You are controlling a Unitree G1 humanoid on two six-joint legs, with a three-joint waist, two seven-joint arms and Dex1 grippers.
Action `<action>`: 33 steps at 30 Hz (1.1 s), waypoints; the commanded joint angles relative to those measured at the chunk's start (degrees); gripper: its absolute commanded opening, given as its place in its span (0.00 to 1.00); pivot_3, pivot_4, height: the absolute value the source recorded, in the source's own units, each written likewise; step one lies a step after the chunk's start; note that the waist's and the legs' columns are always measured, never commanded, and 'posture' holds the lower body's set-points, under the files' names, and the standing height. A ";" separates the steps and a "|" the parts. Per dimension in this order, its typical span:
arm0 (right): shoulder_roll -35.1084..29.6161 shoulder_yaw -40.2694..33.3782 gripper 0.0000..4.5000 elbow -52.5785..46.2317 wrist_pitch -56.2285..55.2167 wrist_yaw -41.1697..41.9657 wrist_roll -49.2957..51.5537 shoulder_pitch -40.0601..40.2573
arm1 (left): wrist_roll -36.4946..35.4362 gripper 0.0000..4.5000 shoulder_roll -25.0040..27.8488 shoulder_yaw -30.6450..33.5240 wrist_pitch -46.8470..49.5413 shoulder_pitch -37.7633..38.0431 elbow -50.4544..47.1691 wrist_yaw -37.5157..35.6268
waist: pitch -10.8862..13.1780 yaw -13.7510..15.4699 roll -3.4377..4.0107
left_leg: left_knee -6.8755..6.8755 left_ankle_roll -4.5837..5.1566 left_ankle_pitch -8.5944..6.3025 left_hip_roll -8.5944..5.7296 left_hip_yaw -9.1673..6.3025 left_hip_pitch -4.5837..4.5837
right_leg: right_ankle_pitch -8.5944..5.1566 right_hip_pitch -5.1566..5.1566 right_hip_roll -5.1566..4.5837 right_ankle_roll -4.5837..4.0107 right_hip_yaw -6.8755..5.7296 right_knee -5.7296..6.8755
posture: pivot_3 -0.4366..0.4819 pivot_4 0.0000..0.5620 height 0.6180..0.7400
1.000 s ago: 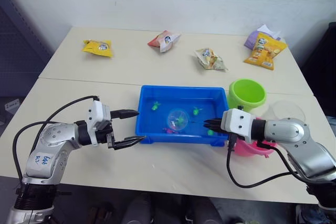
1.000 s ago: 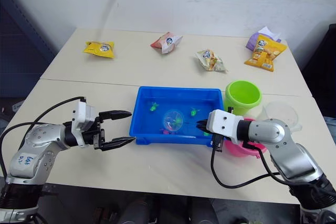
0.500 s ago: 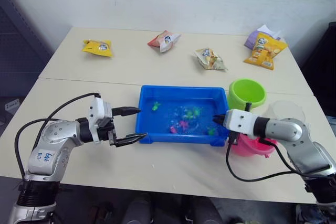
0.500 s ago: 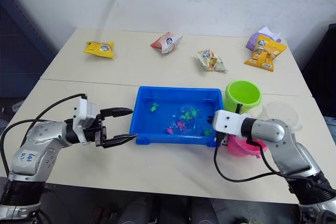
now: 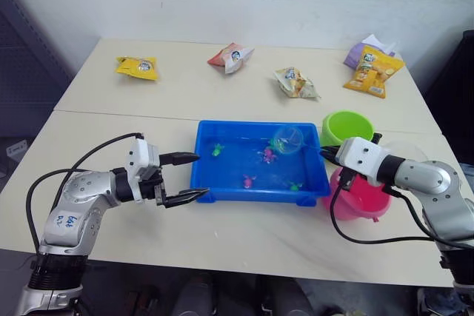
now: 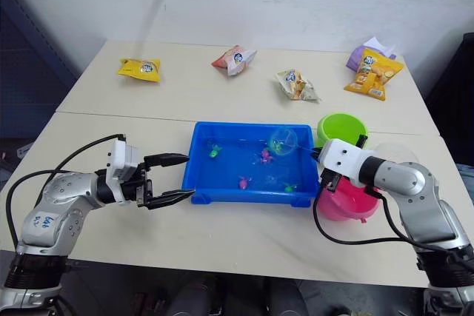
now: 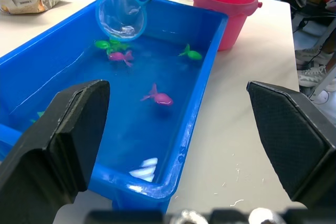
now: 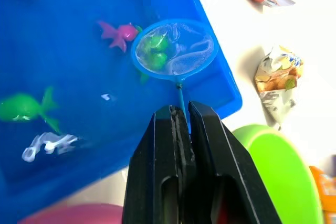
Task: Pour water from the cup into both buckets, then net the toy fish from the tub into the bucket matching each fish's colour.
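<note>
You have one tub (image 5: 207, 181), one net (image 5: 286, 139), one cup (image 5: 412, 155) and two buckets: one green (image 5: 348, 126), one pink (image 5: 363, 196). In the tub you can count two pink fish (image 5: 249, 180) and at least three green fish (image 5: 217, 150). Five snack packs (image 5: 138, 66) lie on the table, and two grippers, left (image 5: 191, 177) and right (image 5: 327, 154).

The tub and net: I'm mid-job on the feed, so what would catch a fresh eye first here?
The blue tub of water at the table's middle, with pink and green fish scattered in it. Next, the net raised over the tub's far right corner with its mesh empty, its stick pinched in the right gripper beside the green bucket and pink bucket. The left gripper waits open at the tub's left end.
</note>
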 commanded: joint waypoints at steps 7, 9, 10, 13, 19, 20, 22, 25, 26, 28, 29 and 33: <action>0.62 4.83 0.00 1.14 -5.09 -3.96 -10.25 -5.41 | -0.18 1.00 -0.21 0.16 -1.21 -0.64 -0.35 -0.15 | 0.00 0.18 0.00 | 0.00 -0.02 0.01 -0.01 0.00 -0.02 | 0.00 -0.03 -0.01 0.00 0.01 -0.01 | 0.48 0.27 1.00; 1.34 5.75 0.00 1.84 -5.97 -3.64 -10.39 -6.35 | -0.13 1.00 -0.28 0.15 -1.33 -0.70 -0.27 -0.06 | 0.00 0.08 0.00 | 0.00 -0.02 0.01 -0.01 0.00 -0.02 | 0.00 -0.03 0.00 0.00 0.01 0.00 | 0.48 0.27 1.00; 1.59 6.11 0.00 1.98 -6.23 -3.40 -10.63 -6.61 | -0.12 1.00 -0.32 0.16 -1.37 -0.73 -0.23 -0.02 | 0.00 0.07 0.00 | 0.00 -0.02 0.01 -0.01 0.01 -0.01 | 0.00 -0.03 0.00 0.00 0.01 0.01 | 0.48 0.27 1.00; 0.99 7.16 0.00 2.53 -8.10 -3.67 -12.96 -6.21 | -0.07 1.00 -0.37 0.24 -1.60 -0.63 -0.06 -0.01 | 0.00 0.13 0.00 | -0.01 -0.02 0.01 -0.01 0.00 -0.01 | 0.00 -0.04 0.00 0.00 0.00 0.01 | 0.48 0.27 1.00; 0.06 6.33 0.00 6.06 -14.47 -7.01 -16.21 -6.83 | -0.03 1.00 -0.52 0.13 -1.84 -0.61 0.17 -0.05 | 0.00 0.14 0.00 | 0.00 -0.02 0.01 -0.01 0.02 -0.02 | 0.00 -0.04 -0.01 0.00 0.01 0.01 | 0.48 0.27 1.00; 0.05 5.84 0.00 6.33 -15.17 -7.15 -15.76 -6.95 | -0.03 1.00 -0.53 0.13 -1.88 -0.62 0.22 -0.07 | 0.00 0.09 0.00 | 0.00 -0.03 0.01 -0.01 0.01 -0.02 | 0.00 -0.04 0.00 0.00 0.01 0.01 | 0.48 0.27 1.00; -0.36 4.83 0.00 6.81 -17.53 -7.85 -15.25 -7.22 | 0.00 1.00 -0.55 0.11 -2.00 -0.61 0.32 -0.13 | 0.00 0.02 0.00 | 0.00 -0.03 0.02 -0.01 0.02 -0.02 | 0.00 -0.04 0.00 0.00 0.01 0.01 | 0.48 0.27 1.00; -1.84 3.97 0.00 7.59 -19.73 -7.92 -15.73 -6.79 | 0.00 1.00 -0.60 0.04 -2.09 -0.61 0.45 -0.16 | 0.00 0.07 0.00 | 0.01 -0.04 0.02 -0.01 0.03 -0.02 | 0.00 -0.05 0.00 0.00 0.01 0.04 | 0.48 0.27 1.00; -2.51 3.80 0.00 7.89 -20.05 -7.68 -15.79 -6.38 | -0.01 1.00 -0.65 0.00 -2.11 -0.61 0.48 -0.14 | 0.00 0.09 0.00 | 0.01 -0.04 0.02 -0.01 0.03 -0.02 | 0.00 -0.04 0.00 0.00 0.01 0.04 | 0.48 0.27 1.00; -3.73 3.44 0.00 8.61 -21.09 -7.96 -16.30 -5.86 | 0.01 1.00 -0.76 -0.12 -2.16 -0.62 0.50 -0.10 | 0.00 0.14 0.00 | 0.02 -0.03 0.02 -0.01 0.03 -0.02 | 0.00 -0.04 0.00 0.00 0.01 0.03 | 0.48 0.27 1.00; -4.37 3.23 0.00 8.91 -21.32 -7.80 -16.31 -5.68 | 0.02 1.00 -0.84 -0.22 -2.16 -0.67 0.50 -0.10 | 0.00 0.16 0.00 | 0.02 -0.03 0.02 -0.01 0.03 -0.02 | 0.00 -0.03 0.00 0.00 0.01 0.02 | 0.48 0.27 1.00; -6.21 2.43 0.00 8.94 -21.60 -6.98 -16.18 -5.52 | 0.14 1.00 -1.11 -0.55 -2.15 -1.09 0.73 -0.09 | 0.00 0.05 0.00 | 0.01 -0.03 0.02 -0.01 0.04 -0.02 | 0.00 -0.03 0.00 0.00 0.02 0.03 | 0.48 0.27 1.00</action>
